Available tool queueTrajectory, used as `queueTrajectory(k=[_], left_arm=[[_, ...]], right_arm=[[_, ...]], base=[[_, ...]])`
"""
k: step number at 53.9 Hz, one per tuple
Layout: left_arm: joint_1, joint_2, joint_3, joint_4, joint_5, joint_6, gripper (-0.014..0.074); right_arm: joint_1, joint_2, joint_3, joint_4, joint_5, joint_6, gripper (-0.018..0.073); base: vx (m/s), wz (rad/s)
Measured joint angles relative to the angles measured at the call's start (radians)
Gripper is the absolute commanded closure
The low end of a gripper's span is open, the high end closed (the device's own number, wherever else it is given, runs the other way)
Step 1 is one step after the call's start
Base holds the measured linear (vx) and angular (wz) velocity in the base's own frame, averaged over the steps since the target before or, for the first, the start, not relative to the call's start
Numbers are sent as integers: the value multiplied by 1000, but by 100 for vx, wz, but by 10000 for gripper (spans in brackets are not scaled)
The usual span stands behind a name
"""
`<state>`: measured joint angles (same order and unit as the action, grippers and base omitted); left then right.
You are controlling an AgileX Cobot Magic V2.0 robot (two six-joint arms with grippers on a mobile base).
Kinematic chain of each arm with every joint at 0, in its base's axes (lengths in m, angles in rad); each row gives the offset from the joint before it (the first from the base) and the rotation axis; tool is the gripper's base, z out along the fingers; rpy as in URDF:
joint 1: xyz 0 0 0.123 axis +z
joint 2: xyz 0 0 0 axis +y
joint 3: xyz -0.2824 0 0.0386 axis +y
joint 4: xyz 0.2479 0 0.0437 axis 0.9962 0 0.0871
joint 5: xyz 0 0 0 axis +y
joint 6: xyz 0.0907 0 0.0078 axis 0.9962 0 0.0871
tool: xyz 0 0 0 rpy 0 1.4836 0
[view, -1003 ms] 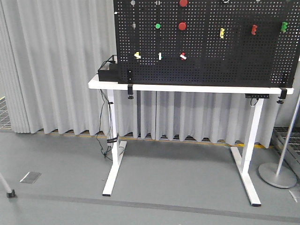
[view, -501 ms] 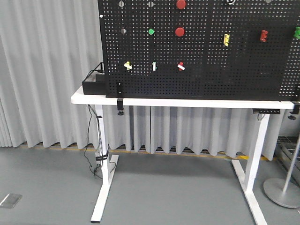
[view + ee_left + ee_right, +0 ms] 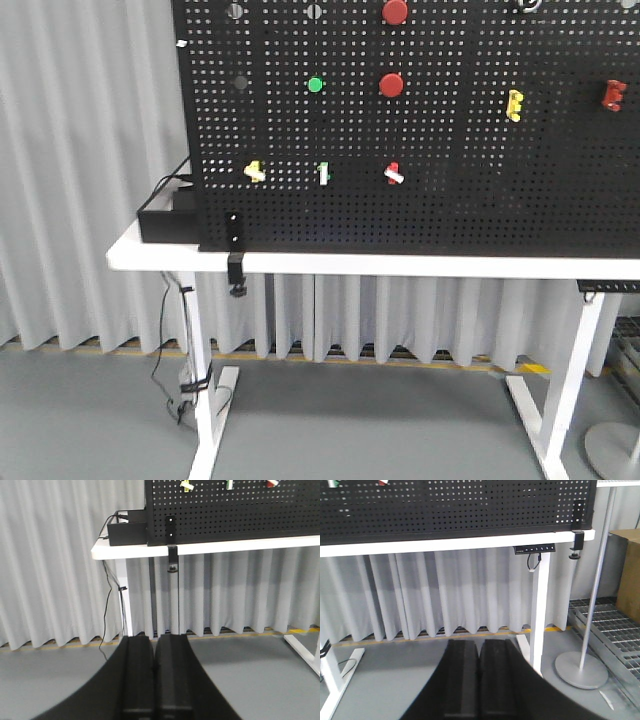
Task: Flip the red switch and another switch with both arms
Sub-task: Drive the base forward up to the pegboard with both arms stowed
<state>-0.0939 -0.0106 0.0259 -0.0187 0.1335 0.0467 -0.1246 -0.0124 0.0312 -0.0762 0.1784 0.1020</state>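
One pegboard [image 3: 460,215] stands upright on the table [image 3: 420,266], likely so its controls face the robot. Left gripper [image 3: 155,675] and right gripper [image 3: 478,680] are pinched closed, empty, well short of it. The red switch [image 3: 393,174] sits in its lowest row, another switch [image 3: 254,171] leftward.

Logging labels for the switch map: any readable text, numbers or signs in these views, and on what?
No text can be read in any view.
Pale marks on the desk control panel under the white tabletop: too small to read.
The pegboard, red switch and pale yellow switch: no print visible.
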Motion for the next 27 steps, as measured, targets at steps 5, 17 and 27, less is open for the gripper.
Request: queueTrajectory(k=[5, 17, 27], left_arm=[[0, 0, 0, 0, 0, 0, 594], [0, 0, 0, 0, 0, 0, 594], [0, 0, 0, 0, 0, 0, 594]], right_arm=[[0, 0, 0, 0, 0, 0, 566], [0, 0, 0, 0, 0, 0, 566], [0, 0, 0, 0, 0, 0, 566]], base=[[42, -5], [44, -1], [43, 1]])
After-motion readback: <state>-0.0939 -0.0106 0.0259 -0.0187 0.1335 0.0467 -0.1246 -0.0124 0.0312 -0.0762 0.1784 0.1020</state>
